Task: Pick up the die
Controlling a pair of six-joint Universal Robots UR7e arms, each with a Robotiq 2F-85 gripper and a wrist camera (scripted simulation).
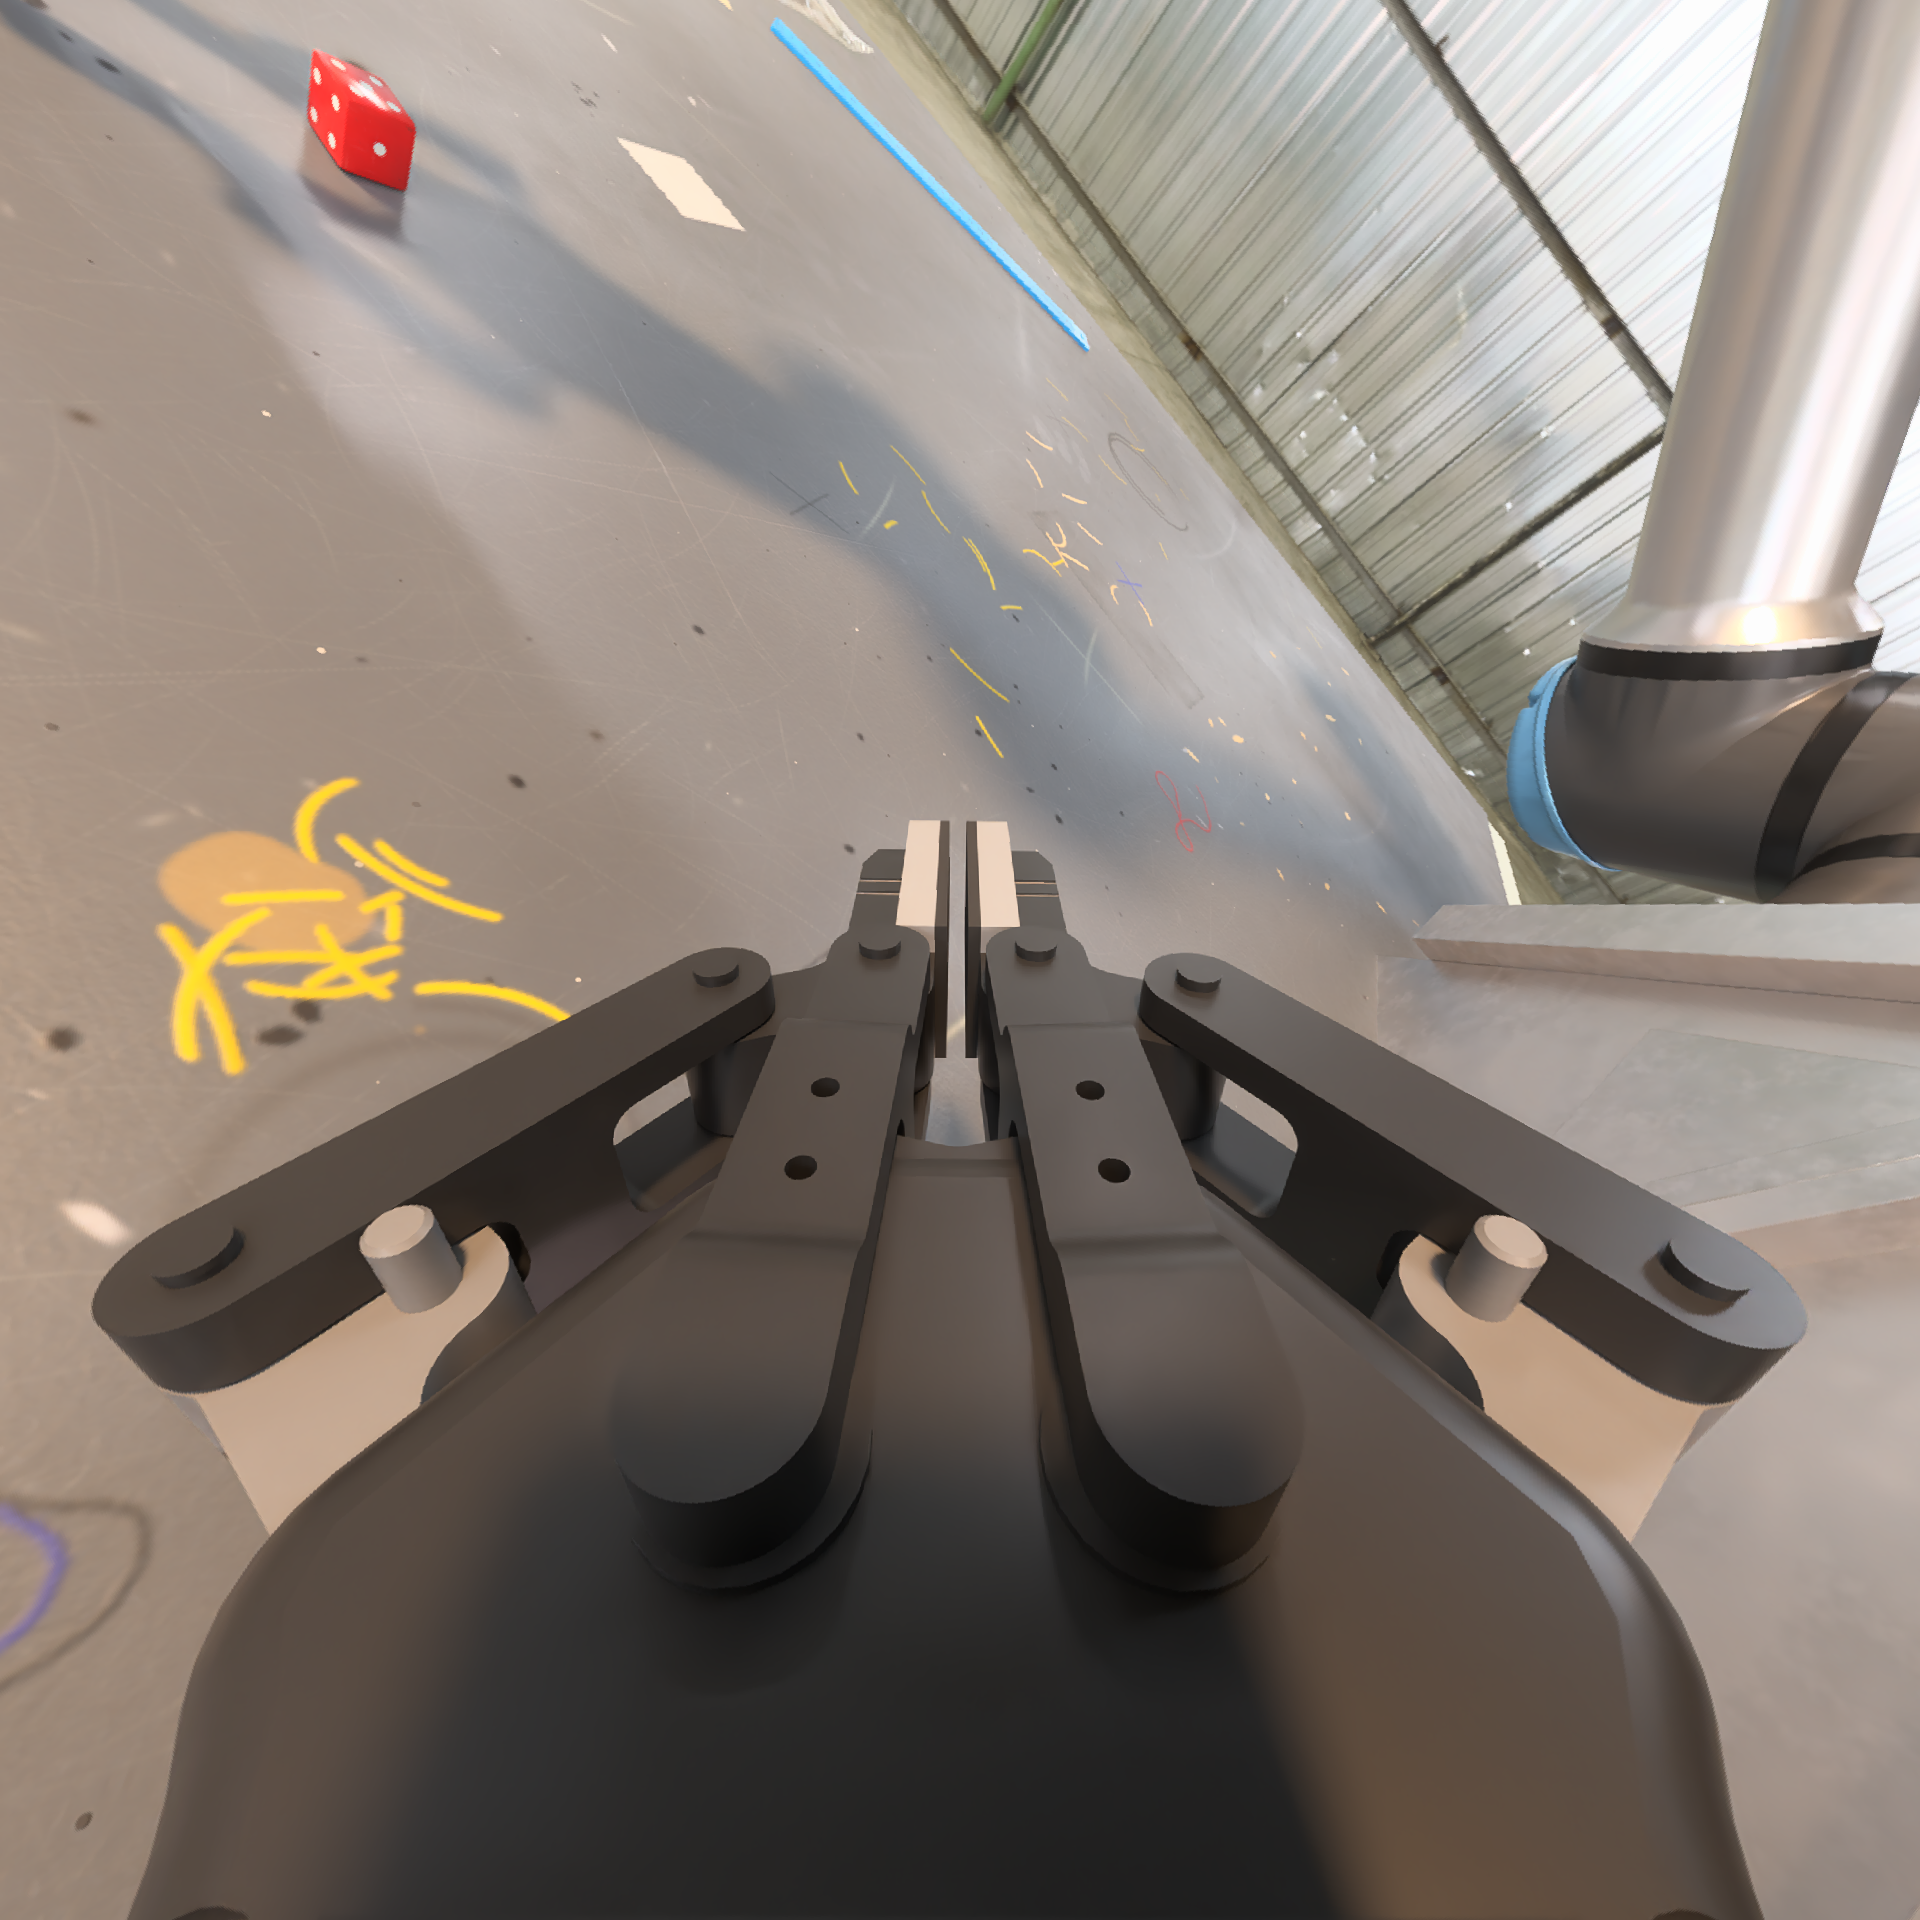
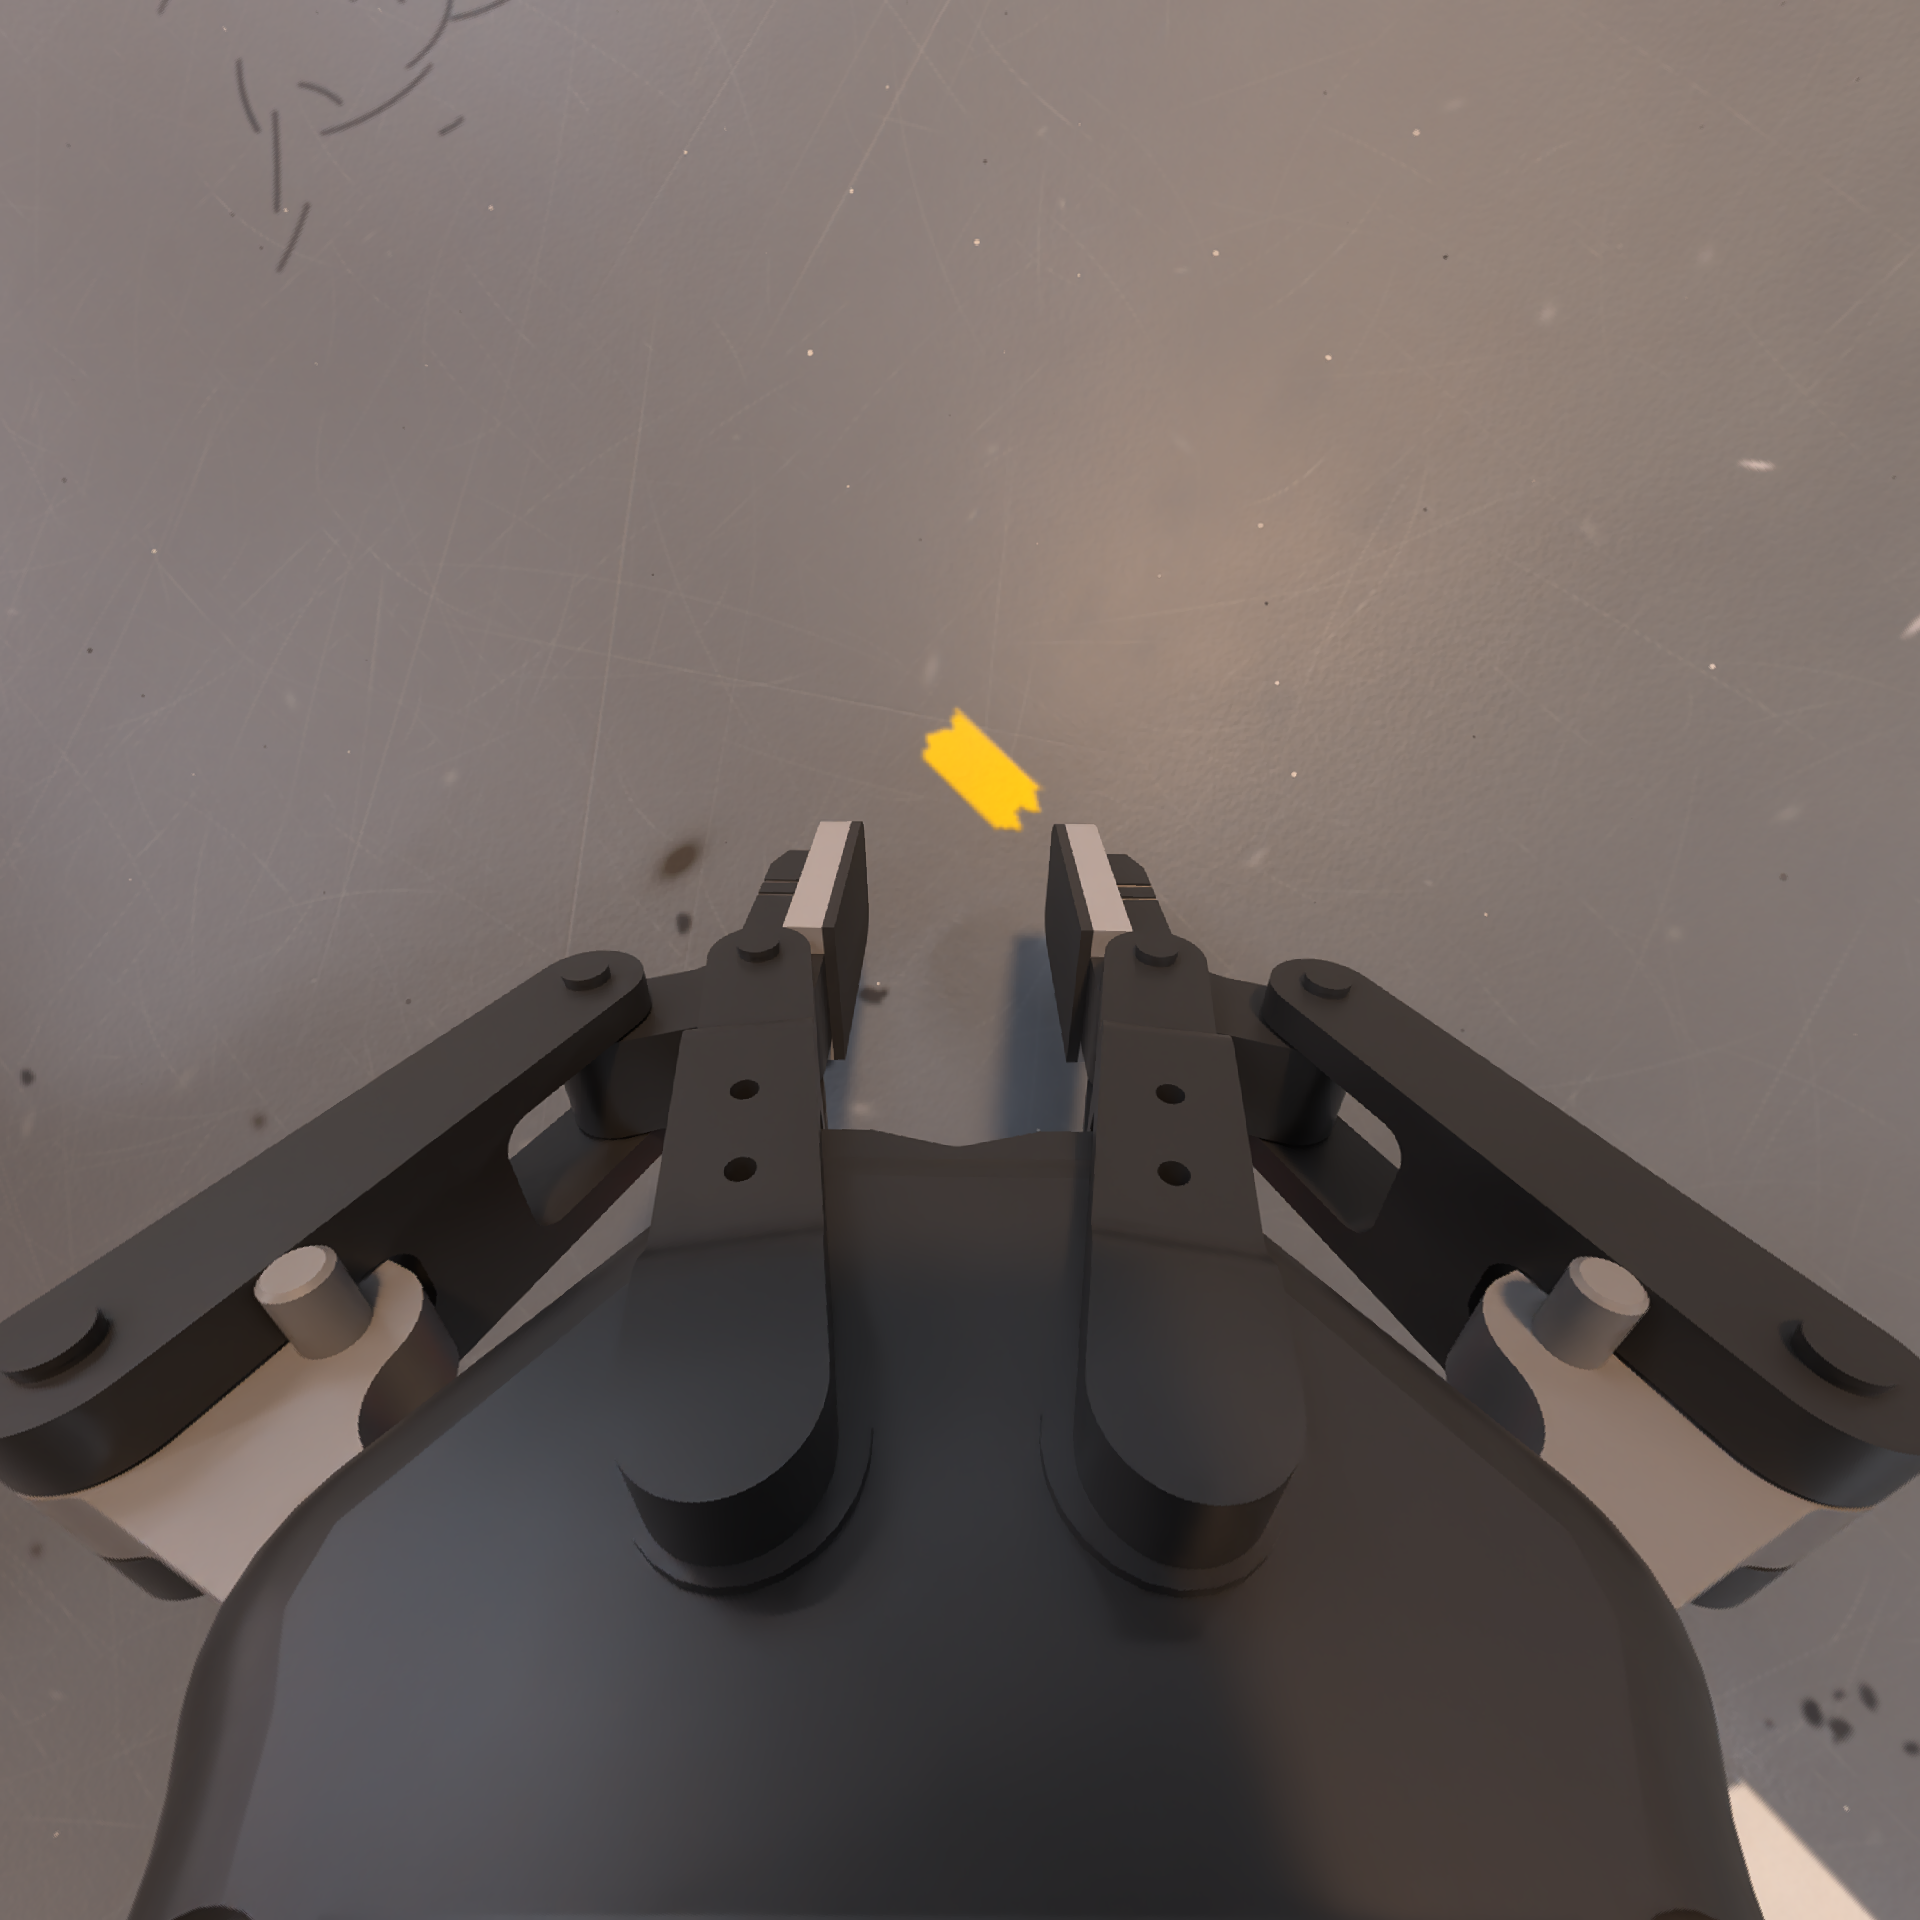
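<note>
A red die (image 1: pixel 358 120) with white pips rests on the grey table at the far upper left of the left wrist view. My left gripper (image 1: pixel 957 868) is shut and empty, well short of the die and to its right. My right gripper (image 2: pixel 956 883) is open and empty, pointing down at bare table; the die does not show in the right wrist view.
The other arm's silver link and grey-blue joint (image 1: pixel 1704 769) stand on a raised base (image 1: pixel 1662 956) at the right. A blue tape strip (image 1: pixel 935 192) lies towards the table's far edge. A white patch (image 1: pixel 681 182) lies right of the die. A yellow tape scrap (image 2: pixel 982 771) lies beyond my right fingertips.
</note>
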